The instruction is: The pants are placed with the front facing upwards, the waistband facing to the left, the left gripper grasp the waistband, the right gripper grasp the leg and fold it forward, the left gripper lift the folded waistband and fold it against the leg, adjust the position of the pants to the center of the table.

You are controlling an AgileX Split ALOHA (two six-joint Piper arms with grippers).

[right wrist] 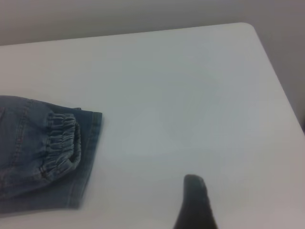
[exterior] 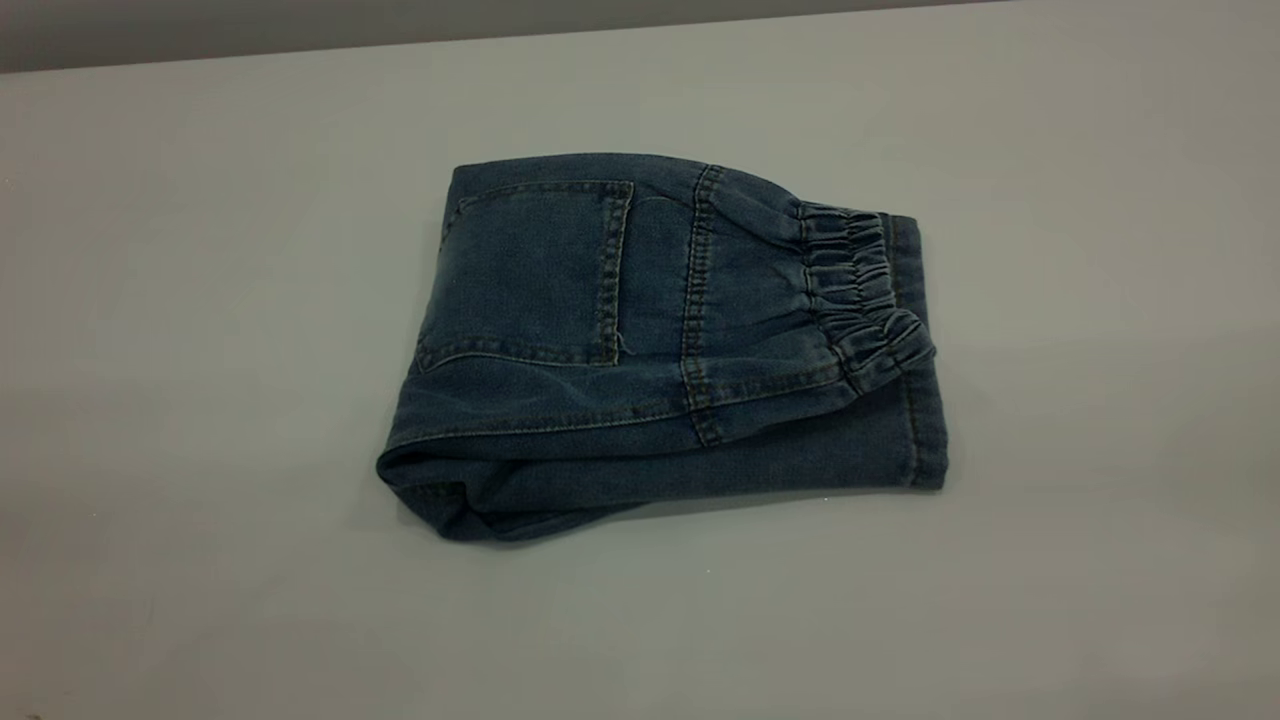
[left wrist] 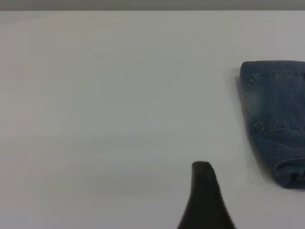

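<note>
The large, smooth, pale grey tabletop [exterior: 200, 300] was seen as a plain flat surface, far wider than the garment lying on it. Well apart from the garment, on its left side, the left gripper [left wrist: 206, 198] was shown only in its own wrist view as a single black matte tapered finger with a ribbed edge; how far it was spread could not be told, and nothing was held by it.

Near the middle of the table, the folded blue denim pants [exterior: 640, 340] were laid as a compact, roughly rectangular bundle. A square patch pocket [exterior: 535, 275], outlined in tan double stitching, was turned upward on the left part of the bundle, and a rounded fold was formed along the left and front edges. Toward the right, the gathered elastic waistband [exterior: 860, 290], puckered into many small pleats, was laid on top of the wide denim leg [exterior: 800, 450], whose straight stitched hem was left showing just beyond it.

On the right, clear of the denim, one black matte tapered finger of the right gripper [right wrist: 195, 202] was shown; its opening could not be judged, and it was empty.
</note>
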